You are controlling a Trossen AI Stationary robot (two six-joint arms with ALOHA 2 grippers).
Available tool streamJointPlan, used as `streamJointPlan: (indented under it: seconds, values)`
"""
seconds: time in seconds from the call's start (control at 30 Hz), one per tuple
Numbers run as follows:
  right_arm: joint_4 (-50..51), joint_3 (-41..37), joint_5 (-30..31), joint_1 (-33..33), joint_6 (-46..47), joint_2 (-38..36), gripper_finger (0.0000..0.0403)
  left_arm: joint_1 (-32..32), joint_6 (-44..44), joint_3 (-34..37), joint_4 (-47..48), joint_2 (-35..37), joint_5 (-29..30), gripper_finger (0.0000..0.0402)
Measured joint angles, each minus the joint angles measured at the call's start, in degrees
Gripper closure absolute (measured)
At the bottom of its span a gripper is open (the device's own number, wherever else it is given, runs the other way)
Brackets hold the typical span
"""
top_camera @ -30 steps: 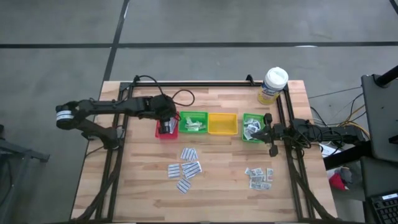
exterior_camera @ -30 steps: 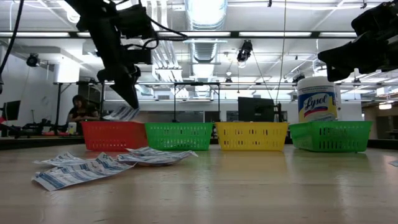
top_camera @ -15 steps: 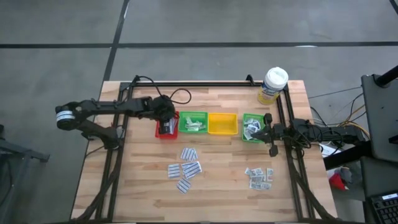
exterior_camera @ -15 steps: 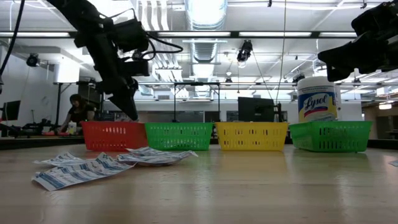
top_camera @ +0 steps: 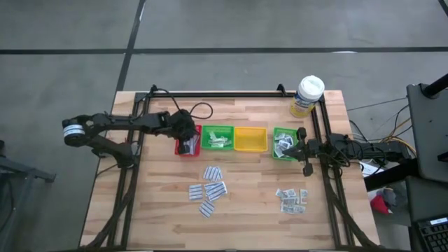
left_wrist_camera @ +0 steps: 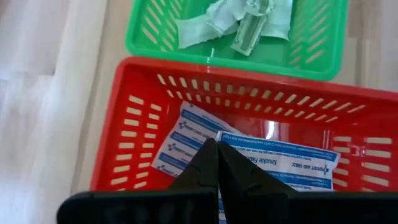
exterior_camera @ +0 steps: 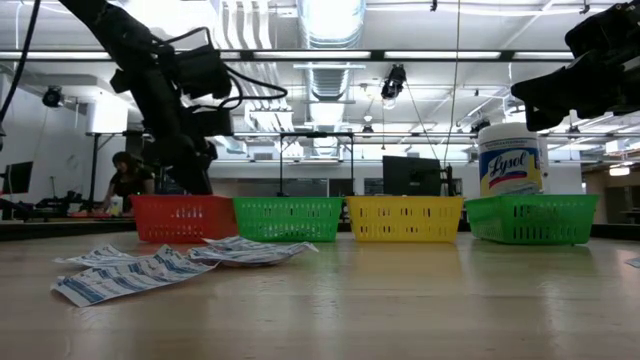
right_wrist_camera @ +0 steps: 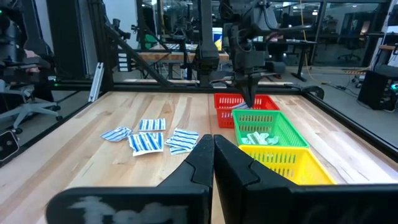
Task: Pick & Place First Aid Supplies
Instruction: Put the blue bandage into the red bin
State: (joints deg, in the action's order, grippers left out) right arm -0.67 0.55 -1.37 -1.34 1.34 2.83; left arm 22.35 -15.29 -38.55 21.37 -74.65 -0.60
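The left gripper (left_wrist_camera: 217, 149) hangs over the red tray (left_wrist_camera: 124, 155) with its fingers pressed together and a white packet with blue print between them. Another white packet with blue print lies in the tray under it; the held one reads "FIRST AID ONLY". Just past the red tray, the neighbouring green tray (left_wrist_camera: 140, 37) holds pale green-white sachets (left_wrist_camera: 249, 25).

On the overhead view, with the table's far edge as 12 o'clock, the red tray sits at about 10 o'clock from the table's middle. A loose cluster of striped packets (top_camera: 208, 189) lies near the middle, toward 6. A smaller bunch of grey-white squares (top_camera: 292, 199) lies at about 4 o'clock.

The right gripper (top_camera: 306, 170) waits at 3 o'clock beside the far-right green tray (top_camera: 275, 143), fingers closed and empty.

This looks like the start of a drop into the red tray. The next move likely calls for the left gripper to open and let the held packet drop into the red tray.

At 1 o'clock stands a white-lidded tub (exterior_camera: 510, 160) labelled "Lysol".
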Motion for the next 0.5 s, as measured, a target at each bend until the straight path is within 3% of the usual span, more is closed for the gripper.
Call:
streamJointPlan:
  seconds: [0.33,0.5]
  values:
    - [0.02,0.0,0.0,0.0,0.03,0.0,0.0394,0.09,0.71,0.41,-1.85,-0.02,0.12,0.04]
    - [0.02,0.0,0.02,-0.02,0.08,0.0,0.0394,0.09,0.77,0.38,-2.36,-0.02,0.5,0.0377]
